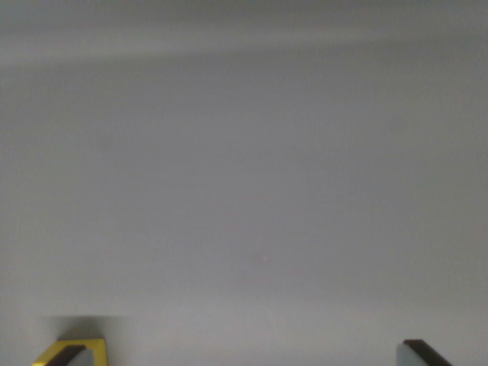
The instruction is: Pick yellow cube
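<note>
Over a plain grey surface, pincer spread wide — yellow cube by its left fingertip.

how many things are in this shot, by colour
yellow: 1, the cube, only partly in frame at the bottom, behind a fingertip
dark: 2, the gripper fingertips, one in each bottom corner
grey: 1, the surface that fills the rest
total: 4
</note>
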You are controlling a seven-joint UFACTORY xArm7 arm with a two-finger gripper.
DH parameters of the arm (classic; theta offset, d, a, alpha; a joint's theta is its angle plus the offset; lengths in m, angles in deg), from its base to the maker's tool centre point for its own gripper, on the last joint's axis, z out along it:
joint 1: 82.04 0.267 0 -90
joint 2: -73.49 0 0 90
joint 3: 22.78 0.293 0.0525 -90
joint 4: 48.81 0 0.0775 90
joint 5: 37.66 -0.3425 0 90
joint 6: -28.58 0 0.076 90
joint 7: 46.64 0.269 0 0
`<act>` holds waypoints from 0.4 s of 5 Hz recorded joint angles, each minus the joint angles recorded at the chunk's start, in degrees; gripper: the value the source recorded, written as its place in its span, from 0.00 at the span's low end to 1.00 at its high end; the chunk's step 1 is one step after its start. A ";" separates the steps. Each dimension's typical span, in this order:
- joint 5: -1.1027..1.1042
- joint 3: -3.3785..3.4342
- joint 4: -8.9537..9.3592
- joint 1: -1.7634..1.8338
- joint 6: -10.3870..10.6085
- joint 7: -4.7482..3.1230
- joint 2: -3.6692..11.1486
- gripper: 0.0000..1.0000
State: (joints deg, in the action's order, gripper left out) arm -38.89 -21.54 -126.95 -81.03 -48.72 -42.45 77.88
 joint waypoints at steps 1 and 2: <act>0.00 0.00 0.00 0.00 0.00 0.00 0.00 0.00; -0.12 0.66 2.09 0.62 2.49 0.57 0.47 0.00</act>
State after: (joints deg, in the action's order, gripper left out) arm -39.01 -20.89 -124.86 -80.40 -46.23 -41.87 78.35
